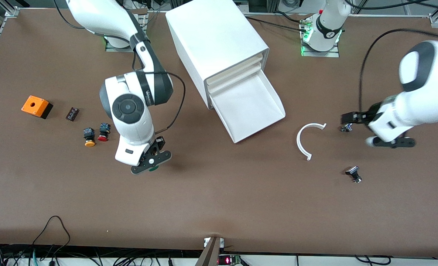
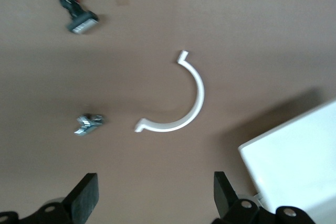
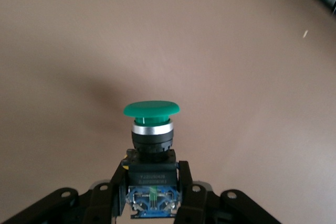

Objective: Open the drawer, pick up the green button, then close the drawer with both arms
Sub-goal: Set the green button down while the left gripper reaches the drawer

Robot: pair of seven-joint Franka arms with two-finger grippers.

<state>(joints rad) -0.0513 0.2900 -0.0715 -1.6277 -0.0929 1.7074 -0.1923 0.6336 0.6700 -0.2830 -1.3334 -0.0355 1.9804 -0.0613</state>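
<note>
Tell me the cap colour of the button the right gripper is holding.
Green; the button shows best in the right wrist view, clamped in the right gripper.

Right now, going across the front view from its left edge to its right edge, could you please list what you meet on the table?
Orange box → small dark part → yellow-capped button → red-capped button → right tool holding the green button → cabinet with open drawer → white curved piece → left tool, open.

We see a brown worktop (image 1: pixel 219 207) under a white cabinet (image 1: pixel 215 40) with its cream-white drawer (image 1: pixel 250 107). Our button (image 3: pixel 151 109) has a green cap, silver ring and black body. Nearby lie an orange box (image 1: pixel 35 106), red-capped (image 1: pixel 103 132) and yellow-capped (image 1: pixel 89 136) buttons, and a white curved strip (image 1: pixel 305 138).
</note>
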